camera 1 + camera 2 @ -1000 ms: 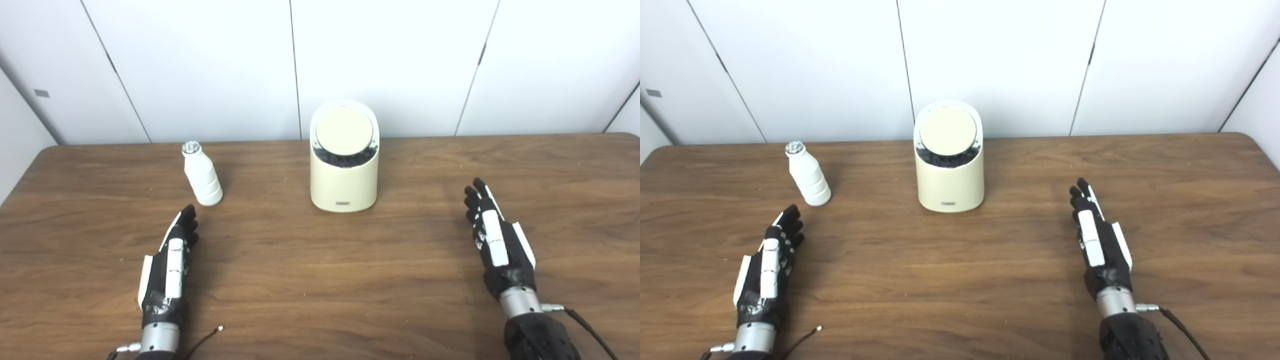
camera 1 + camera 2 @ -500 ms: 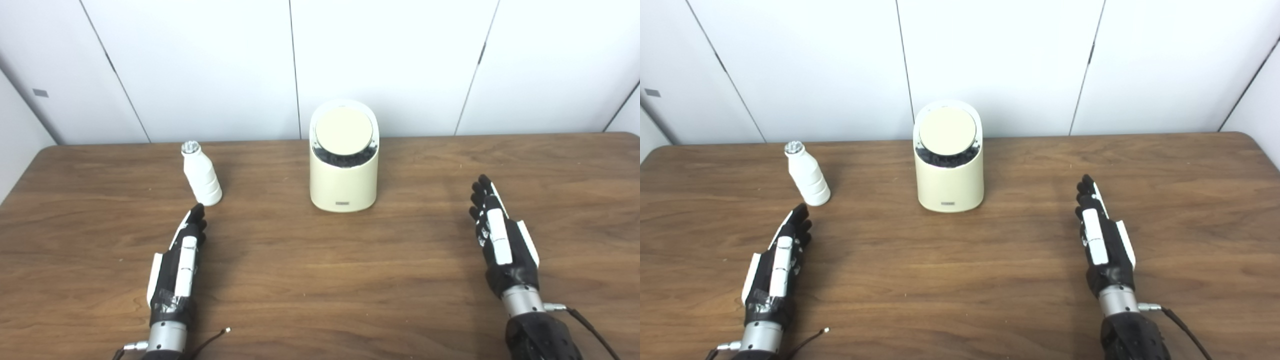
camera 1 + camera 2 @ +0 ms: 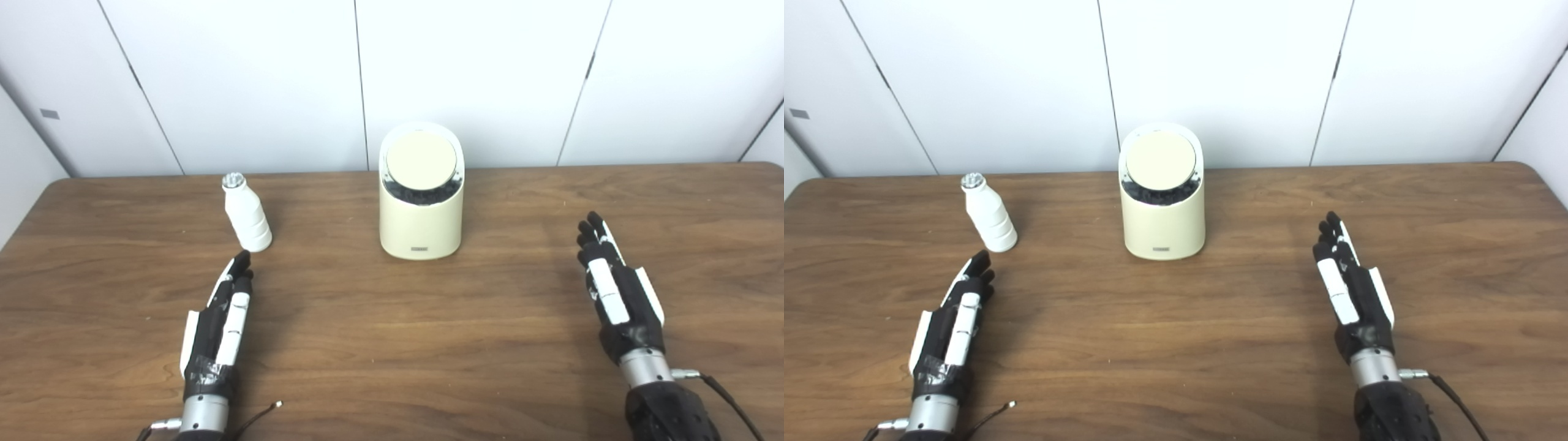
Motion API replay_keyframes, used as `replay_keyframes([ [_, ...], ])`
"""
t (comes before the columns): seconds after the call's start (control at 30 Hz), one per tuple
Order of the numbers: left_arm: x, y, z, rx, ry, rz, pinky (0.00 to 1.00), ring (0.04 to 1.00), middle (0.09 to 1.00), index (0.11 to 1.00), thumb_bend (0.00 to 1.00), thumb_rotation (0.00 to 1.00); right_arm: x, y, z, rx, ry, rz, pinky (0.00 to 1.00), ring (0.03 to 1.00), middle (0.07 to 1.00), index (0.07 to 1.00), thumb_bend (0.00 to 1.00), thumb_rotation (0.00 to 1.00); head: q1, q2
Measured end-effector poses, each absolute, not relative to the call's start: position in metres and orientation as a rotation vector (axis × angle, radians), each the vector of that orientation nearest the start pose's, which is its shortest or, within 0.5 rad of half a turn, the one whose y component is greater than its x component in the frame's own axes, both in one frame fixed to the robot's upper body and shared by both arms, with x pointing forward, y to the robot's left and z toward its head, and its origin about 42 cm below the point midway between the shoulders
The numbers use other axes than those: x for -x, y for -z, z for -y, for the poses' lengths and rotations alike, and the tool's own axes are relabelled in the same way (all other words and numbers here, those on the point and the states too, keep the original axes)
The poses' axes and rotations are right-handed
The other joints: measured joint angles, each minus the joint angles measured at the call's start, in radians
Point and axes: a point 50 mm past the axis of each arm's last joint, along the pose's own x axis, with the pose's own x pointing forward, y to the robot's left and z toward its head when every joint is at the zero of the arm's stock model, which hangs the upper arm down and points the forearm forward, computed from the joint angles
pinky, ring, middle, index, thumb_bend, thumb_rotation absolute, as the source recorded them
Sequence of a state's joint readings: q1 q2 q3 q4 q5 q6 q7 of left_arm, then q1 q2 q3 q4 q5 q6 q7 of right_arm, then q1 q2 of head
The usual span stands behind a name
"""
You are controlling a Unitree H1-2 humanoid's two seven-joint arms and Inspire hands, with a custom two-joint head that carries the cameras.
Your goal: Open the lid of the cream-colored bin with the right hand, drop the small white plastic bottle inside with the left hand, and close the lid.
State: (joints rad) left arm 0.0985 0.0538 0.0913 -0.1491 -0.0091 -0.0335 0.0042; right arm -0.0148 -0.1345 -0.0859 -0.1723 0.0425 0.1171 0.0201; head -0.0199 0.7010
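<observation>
The cream-colored bin point(image 3: 421, 220) stands at the table's back middle. Its round lid point(image 3: 421, 160) is down and tilted toward me, with a dark gap under its front edge. The small white plastic bottle point(image 3: 246, 214) stands upright to the bin's left. My left hand point(image 3: 222, 321) is raised and open just in front of the bottle, its fingertips a little short of the bottle's base. My right hand point(image 3: 615, 294) is open and empty, well to the right of the bin and nearer to me.
The brown wooden table point(image 3: 392, 343) runs the full width of the view. White wall panels point(image 3: 478, 79) stand right behind its back edge. A thin cable point(image 3: 260, 413) lies by my left wrist.
My left hand has moved a little right, ending close to the bottle. My right hand has turned a little. The bin and the bottle have not moved.
</observation>
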Motion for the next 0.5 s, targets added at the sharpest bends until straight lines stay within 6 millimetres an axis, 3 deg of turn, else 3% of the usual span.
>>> replay_keyframes([
  [0.13, -0.249, -0.115, -0.258, -0.064, -0.116, 0.087, 0.94, 0.953, 0.958, 0.945, 0.49, 0.83, -0.293, -0.165, 0.263, 0.12, 0.02, 0.098, 1.0, 0.97, 0.967, 0.977, 0.72, 0.69, -0.003, -0.002],
  [0.2, -0.249, -0.115, -0.258, -0.069, -0.112, 0.089, 0.96, 0.969, 0.971, 0.961, 0.47, 0.87, -0.304, -0.177, 0.257, 0.146, -0.002, 0.116, 1.0, 0.982, 0.969, 0.983, 0.72, 0.69, -0.005, -0.006],
  [0.4, -0.249, -0.115, -0.256, -0.08, -0.089, 0.099, 0.96, 0.969, 0.96, 0.949, 0.48, 0.86, -0.345, -0.227, 0.234, 0.316, -0.034, 0.207, 0.92, 0.948, 0.957, 0.965, 0.8, 0.65, -0.011, 0.0],
  [0.5, -0.249, -0.115, -0.255, -0.08, -0.088, 0.099, 0.95, 0.961, 0.954, 0.94, 0.49, 0.86, -0.357, -0.243, 0.225, 0.394, -0.049, 0.222, 0.9, 0.943, 0.957, 0.971, 0.82, 0.62, -0.012, 0.0],
])
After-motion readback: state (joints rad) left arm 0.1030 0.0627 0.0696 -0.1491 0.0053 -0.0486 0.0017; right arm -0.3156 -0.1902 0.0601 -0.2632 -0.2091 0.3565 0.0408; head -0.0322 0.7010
